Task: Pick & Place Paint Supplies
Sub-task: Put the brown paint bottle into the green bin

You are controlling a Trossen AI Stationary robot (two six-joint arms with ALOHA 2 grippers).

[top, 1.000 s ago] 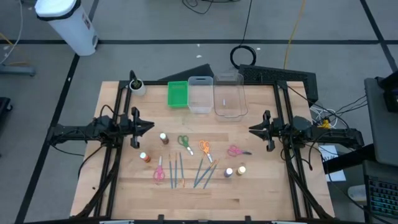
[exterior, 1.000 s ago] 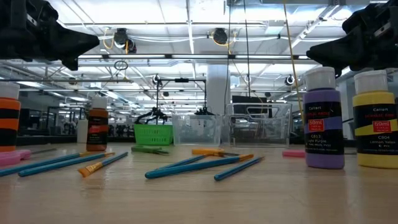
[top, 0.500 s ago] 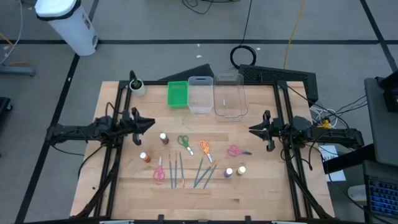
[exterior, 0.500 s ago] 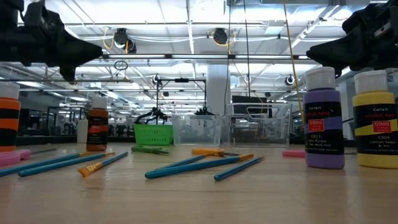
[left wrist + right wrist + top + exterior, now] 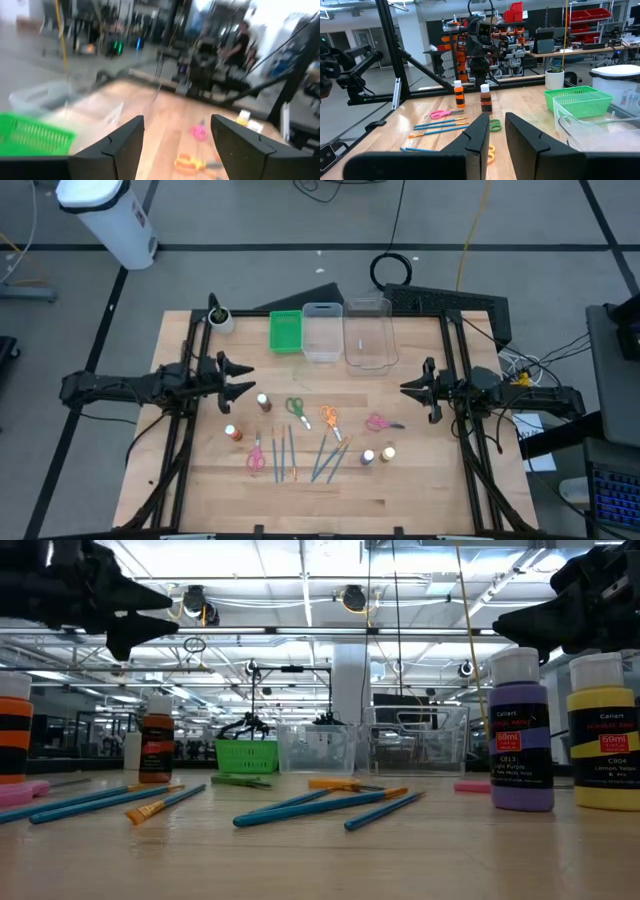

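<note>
Left jaws (image 5: 244, 377) gape, right jaws (image 5: 405, 389) nearly together, above the wooden table (image 5: 400, 480) in a workshop.

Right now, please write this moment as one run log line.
left tool: open, empty, above table near brown paint bottle | right tool: shut, empty, waiting at right side | supplies: all on table

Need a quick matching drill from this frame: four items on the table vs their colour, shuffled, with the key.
Items:
1. tray
2. scissors by the right gripper
3. scissors at centre
4. bin beside the tray

Colours:
A. orange
B. clear
C. green
D. pink

Pairs: 1-C, 2-D, 3-A, 4-B
</note>
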